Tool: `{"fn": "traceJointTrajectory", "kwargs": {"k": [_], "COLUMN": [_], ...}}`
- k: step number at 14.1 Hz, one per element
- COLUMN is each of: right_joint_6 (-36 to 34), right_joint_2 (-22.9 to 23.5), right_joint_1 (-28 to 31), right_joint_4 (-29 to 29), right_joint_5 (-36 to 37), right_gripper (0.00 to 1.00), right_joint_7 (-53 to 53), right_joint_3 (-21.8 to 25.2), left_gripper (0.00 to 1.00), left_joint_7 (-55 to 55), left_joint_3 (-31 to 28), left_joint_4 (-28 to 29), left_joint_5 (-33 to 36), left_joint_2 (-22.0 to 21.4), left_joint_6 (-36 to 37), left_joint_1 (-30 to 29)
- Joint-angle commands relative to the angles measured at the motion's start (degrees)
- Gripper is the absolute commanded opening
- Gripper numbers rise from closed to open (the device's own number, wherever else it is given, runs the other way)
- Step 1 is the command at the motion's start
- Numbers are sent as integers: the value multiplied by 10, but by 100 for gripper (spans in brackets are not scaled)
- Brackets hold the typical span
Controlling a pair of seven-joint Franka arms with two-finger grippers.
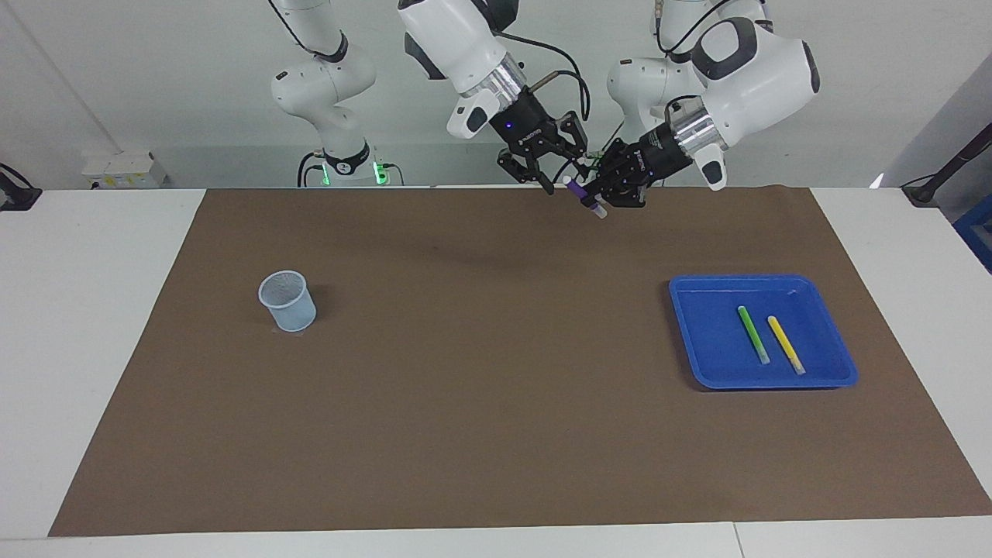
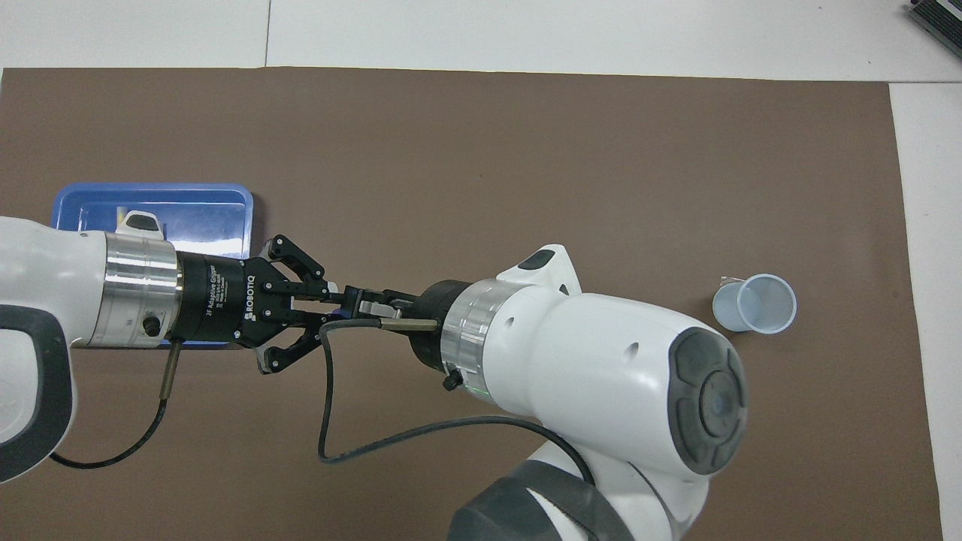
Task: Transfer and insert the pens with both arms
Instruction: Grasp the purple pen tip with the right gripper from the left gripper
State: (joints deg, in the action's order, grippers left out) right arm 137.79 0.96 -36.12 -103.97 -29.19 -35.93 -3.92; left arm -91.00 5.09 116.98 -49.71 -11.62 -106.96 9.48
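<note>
My left gripper (image 1: 598,198) is shut on the purple pen (image 1: 583,198), holding it tilted in the air over the mat, with its whitish end pointing down. My right gripper (image 1: 567,178) is at the pen's upper purple end, tip to tip with the left gripper (image 2: 331,297). In the overhead view the right gripper (image 2: 355,297) covers most of the pen. The green pen (image 1: 752,334) and the yellow pen (image 1: 786,344) lie side by side in the blue tray (image 1: 709,325).
The blue tray (image 2: 188,210) sits toward the left arm's end of the brown mat, partly under the left arm in the overhead view. A pale mesh cup (image 1: 287,301) stands upright toward the right arm's end, seen from above as the cup (image 2: 754,303).
</note>
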Motion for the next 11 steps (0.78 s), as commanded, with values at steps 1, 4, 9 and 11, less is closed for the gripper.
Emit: {"fn": "traceJointTrajectory", "kwargs": {"k": [1,4,9,11], "right_joint_6": [10,10,10,9], "right_joint_2": [7,7,7,7], "right_joint_1": [3,3,3,3], "right_joint_4": [9,9,9,8], "right_joint_5": [-1,-1,-2,-2], "right_gripper": [47,47,6,0], "right_joint_7": [10,8,11,6], "right_joint_3": [-2,-3,-3,-3], "left_gripper": [0,0,0,0], "left_joint_7": [-8,-9,-10,-10], "left_joint_3": [-3,-3,-3,-3], "left_joint_4": [19,19,19,19], "left_joint_5": [-16,-18,-25,-25], "left_joint_2": [-21,-21,-21,-21], "left_joint_6": [8,9,8,8], "left_joint_1": [-3,-3,-3,-3]}}
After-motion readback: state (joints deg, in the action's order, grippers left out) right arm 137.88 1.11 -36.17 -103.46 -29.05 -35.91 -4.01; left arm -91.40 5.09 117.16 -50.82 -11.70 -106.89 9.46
